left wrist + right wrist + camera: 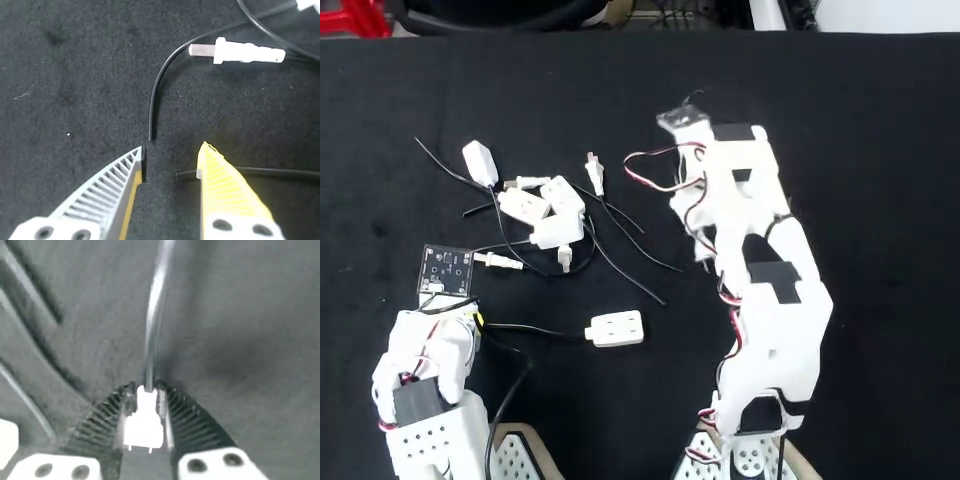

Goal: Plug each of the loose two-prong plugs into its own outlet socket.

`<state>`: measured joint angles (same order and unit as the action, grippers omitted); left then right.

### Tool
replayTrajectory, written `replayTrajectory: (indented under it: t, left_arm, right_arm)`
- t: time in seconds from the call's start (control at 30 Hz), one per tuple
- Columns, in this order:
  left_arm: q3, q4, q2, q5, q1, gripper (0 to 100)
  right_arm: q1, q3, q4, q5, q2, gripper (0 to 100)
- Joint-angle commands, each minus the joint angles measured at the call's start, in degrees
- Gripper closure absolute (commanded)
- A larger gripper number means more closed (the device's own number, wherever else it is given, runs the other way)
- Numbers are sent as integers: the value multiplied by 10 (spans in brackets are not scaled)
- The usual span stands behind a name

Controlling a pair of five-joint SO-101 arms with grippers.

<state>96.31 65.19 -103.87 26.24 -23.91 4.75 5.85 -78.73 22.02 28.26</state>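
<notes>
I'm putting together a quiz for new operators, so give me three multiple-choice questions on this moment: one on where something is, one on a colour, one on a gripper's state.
1. Where is the loose plug relative to the left gripper?
A) clamped in it
B) lying on the table ahead of it
C) hanging above it

2. What colours are the left gripper's fingers?
A) one grey, one yellow
B) both black
C) both red

3. What state is the right gripper in?
A) open, holding nothing
B) shut on a black cable only
C) shut on a white plug

Answers:
1 B: the loose plug lies flat beyond the fingertips, which are spread apart.
2 A: the left wrist view shows one of each.
3 C: its fingers pinch the plug's body, with the prongs towards the camera.
</notes>
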Motion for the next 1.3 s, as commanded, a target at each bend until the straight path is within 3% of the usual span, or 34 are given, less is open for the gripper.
replayTrajectory:
  t: [0.0,0.13,0.23,0.4,0.63,0.83,1.27]
  left_arm:
    - [11,-7,-5,4,-1,819]
    - [11,-7,-5,4,-1,819]
    - [11,-7,-5,4,-1,819]
    - [11,-7,-5,4,-1,819]
    - [11,-7,-5,4,-1,819]
    - [11,-7,-5,4,-1,819]
    - [11,-7,-5,4,-1,819]
  right_arm:
    - [-3,32,-34,29,-7,833]
    - [-2,34,-60,33,-8,691]
    - [0,37,-82,33,-22,663]
    - [-4,34,-110,33,-54,724]
    - [36,-58,-15,11,-54,870]
    - [51,-80,3,-36,-55,877]
    - [48,-84,3,-33,-54,878]
